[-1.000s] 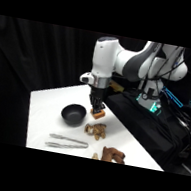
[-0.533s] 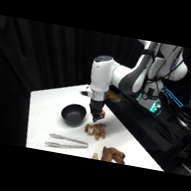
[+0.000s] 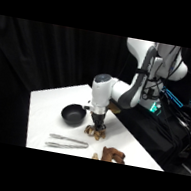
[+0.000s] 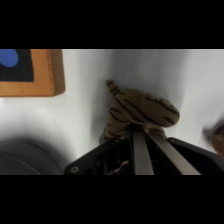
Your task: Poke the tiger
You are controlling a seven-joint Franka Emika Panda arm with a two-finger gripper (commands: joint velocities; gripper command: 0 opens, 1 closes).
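Observation:
The tiger (image 4: 145, 111) is a small tan soft toy with dark stripes, lying on the white table (image 3: 51, 106). In the side view the tiger (image 3: 95, 132) sits just right of the black bowl, partly covered by the arm's hand. My gripper (image 3: 97, 126) has come straight down onto it. From the wrist, the gripper (image 4: 141, 133) is shut, its two fingers (image 4: 140, 152) pressed together with their tips touching the tiger's near side. Nothing is held between them.
A black bowl (image 3: 73, 114) stands left of the tiger. Metal tongs (image 3: 67, 142) lie near the front edge, with a reddish-brown toy (image 3: 112, 155) to their right. An orange cube with a blue spot on its black top (image 4: 31, 73) lies close by in the wrist view.
The arm has lowered over the last second. The gripper came down from above the bowl's right side until its tips reached the tiger.

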